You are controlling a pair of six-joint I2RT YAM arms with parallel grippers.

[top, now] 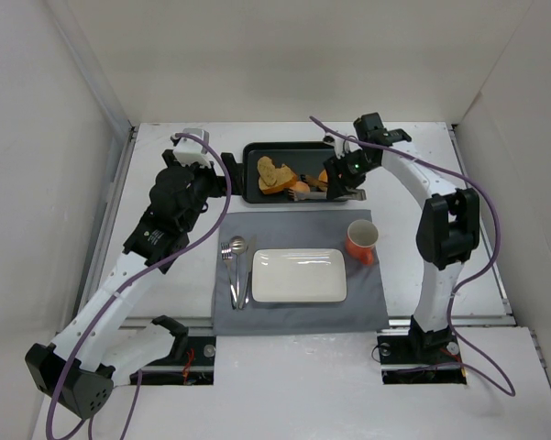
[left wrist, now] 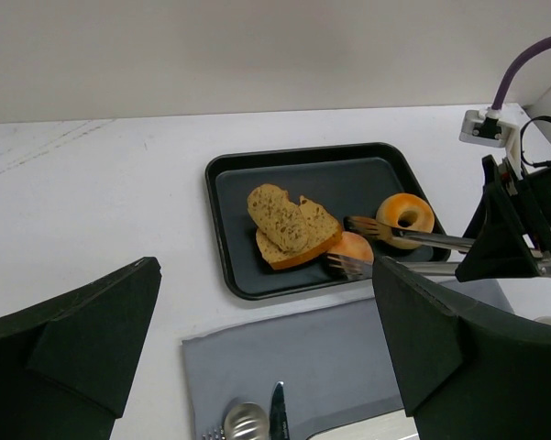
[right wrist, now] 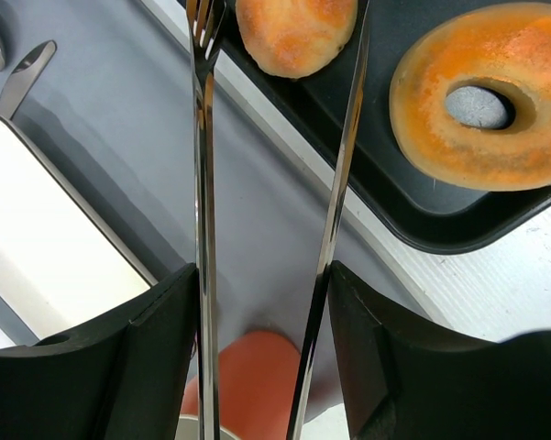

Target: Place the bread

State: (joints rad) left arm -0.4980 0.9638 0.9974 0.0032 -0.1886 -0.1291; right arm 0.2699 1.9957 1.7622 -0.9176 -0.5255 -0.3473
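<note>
Closing in on the bread [right wrist: 295,35] — not yet gripped

Right fingers [right wrist: 165,348] clasp the tongs [right wrist: 204,183], whose open tips flank the bread at the tray's [left wrist: 229,183] near edge; left fingers [left wrist: 73,339] hang spread, empty. Next — squeeze, lift, probably towards the plate [top: 298,275].

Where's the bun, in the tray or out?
In the tray: the bun sits by its rim beside the toast, between the tongs. The plate is bare.
</note>
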